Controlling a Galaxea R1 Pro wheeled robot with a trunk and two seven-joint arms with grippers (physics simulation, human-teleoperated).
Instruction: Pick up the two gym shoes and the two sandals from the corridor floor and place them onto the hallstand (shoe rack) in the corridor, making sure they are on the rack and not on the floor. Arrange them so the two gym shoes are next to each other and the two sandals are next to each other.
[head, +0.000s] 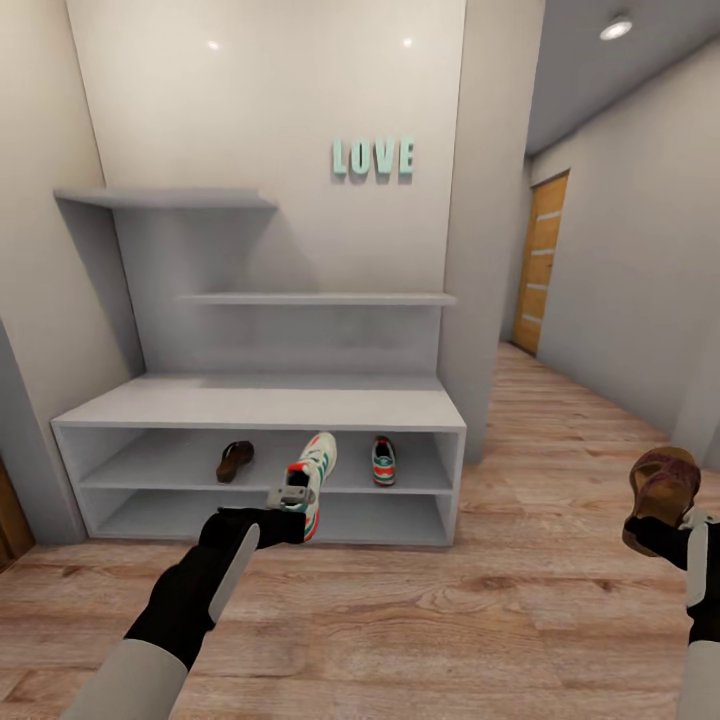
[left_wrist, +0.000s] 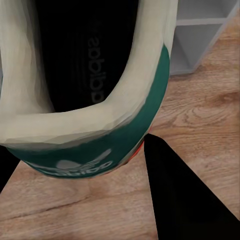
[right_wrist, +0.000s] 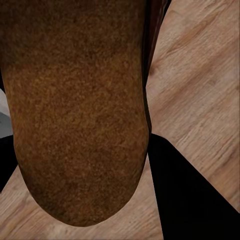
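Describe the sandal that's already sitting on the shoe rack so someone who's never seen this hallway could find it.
Find the long white hallstand under the LOVE sign. On its upper open shelf, toward the left, lies a flat dark-brown sandal. The gym shoe further right on that shelf is white, green and red.

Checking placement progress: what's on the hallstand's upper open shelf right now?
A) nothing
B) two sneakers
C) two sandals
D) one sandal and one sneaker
D: in the head view one dark-brown sandal and one white sneaker sit apart on the upper open shelf of the hallstand, while the left pincer holds the second sneaker and the right pincer holds the second sandal.
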